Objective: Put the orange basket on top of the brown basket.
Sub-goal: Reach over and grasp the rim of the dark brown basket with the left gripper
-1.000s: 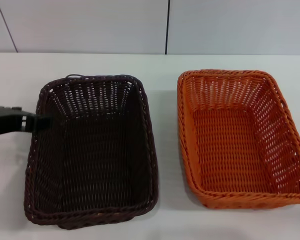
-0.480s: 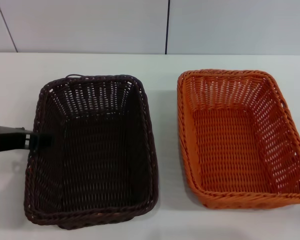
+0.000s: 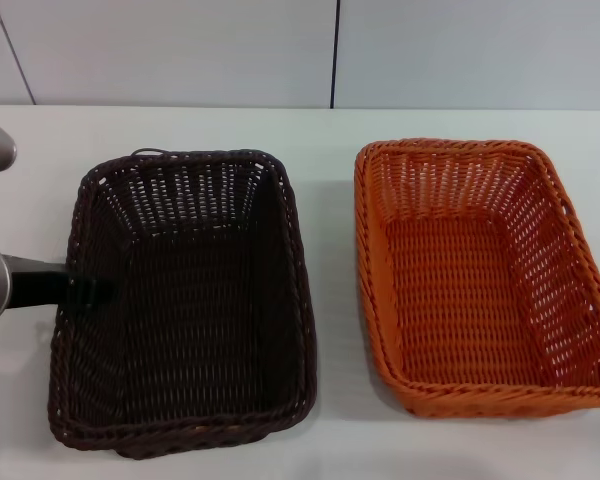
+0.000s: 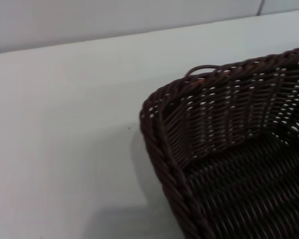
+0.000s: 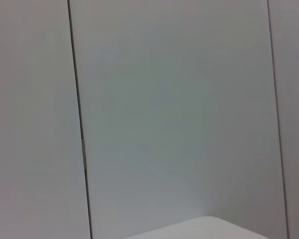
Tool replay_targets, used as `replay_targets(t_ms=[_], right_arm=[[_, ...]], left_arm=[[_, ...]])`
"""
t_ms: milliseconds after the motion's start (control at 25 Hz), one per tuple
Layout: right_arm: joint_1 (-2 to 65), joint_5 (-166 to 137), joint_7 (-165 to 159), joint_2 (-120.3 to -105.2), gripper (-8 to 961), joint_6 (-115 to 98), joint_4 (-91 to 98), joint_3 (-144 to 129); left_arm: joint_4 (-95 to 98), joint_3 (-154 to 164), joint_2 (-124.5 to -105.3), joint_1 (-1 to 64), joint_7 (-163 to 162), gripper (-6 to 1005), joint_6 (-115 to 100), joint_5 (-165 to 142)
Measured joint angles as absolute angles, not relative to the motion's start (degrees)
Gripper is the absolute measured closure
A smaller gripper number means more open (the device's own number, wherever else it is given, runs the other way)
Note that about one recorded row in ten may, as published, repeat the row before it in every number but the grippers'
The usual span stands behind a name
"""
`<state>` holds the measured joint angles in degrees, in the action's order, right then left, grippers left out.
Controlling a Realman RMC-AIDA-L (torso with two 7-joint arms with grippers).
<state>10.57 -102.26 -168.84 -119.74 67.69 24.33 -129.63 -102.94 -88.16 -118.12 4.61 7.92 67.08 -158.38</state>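
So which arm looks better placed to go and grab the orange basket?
Probably the right: the orange basket sits on the robot's right, while the left gripper is at the brown basket's rim. The right arm isn't in view.

Brown basket, orange basket on white table

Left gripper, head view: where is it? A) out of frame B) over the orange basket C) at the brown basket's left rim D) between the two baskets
C: the left gripper sits at the left rim of the brown basket, far from the orange basket.

No readable text or labels.
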Motion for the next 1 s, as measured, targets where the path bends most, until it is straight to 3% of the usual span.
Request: replay_targets(t_ms=[200, 440, 680, 1000], right_arm=[[10.54, -102.31, -168.83, -119.77, 216, 67.69, 24.33, -129.67], [10.54, -102.31, -168.83, -119.8, 216, 67.68, 24.33, -129.71], [10.55, -102.31, -168.83, -119.79, 216, 67.68, 24.33, -129.71], [10.75, -102.31, -168.83, -119.65, 217, 67.67, 24.59, -129.71]], left_arm=[[-102.58, -87.58, -118.15, 5.25, 11.2, 497, 67.3, -158.37], [-102.34, -87.89, -118.04, 6.03, 13.23, 687, 68.17, -158.36], [-102.17, -88.57, -118.01, 7.83, 18.38, 746, 70.86, -157.84], [-102.99, -97.06, -118.0, 13.84, 36.27, 752, 78.93, -151.36]])
